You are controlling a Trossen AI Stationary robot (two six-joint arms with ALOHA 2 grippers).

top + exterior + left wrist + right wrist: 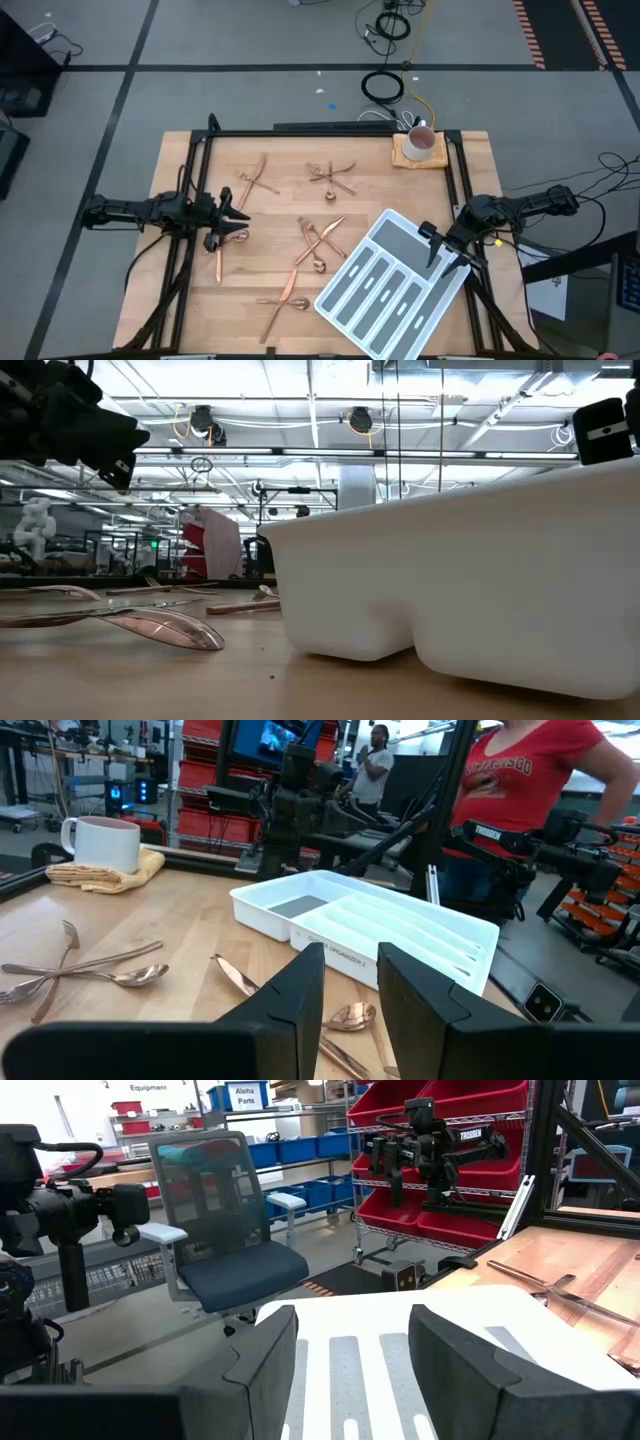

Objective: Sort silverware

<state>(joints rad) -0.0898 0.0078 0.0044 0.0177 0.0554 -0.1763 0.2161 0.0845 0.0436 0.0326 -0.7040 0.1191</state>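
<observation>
The copper silverware lies flat in loose groups on the wooden table: a crossed pair [254, 181], a cluster [332, 177], another cluster [318, 245], a pair near the front [283, 298] and another crossed pair [219, 262]. The white divided tray [353, 255] sits askew at the table's right front. My left gripper [244, 224] hovers open at the table's left, well above that last pair, facing the spoons [350, 1016] and the tray [370, 925]. My right gripper [440, 258] is open above the tray's right end [360, 1350], touching nothing.
A white mug [420, 142] stands on a folded yellow cloth [418, 158] at the far right corner. A black frame rail edges the table. In the low view, the tray's wall [470, 580] fills the right and a spoon [160, 628] lies left. A person in red [530, 780] stands beyond the table.
</observation>
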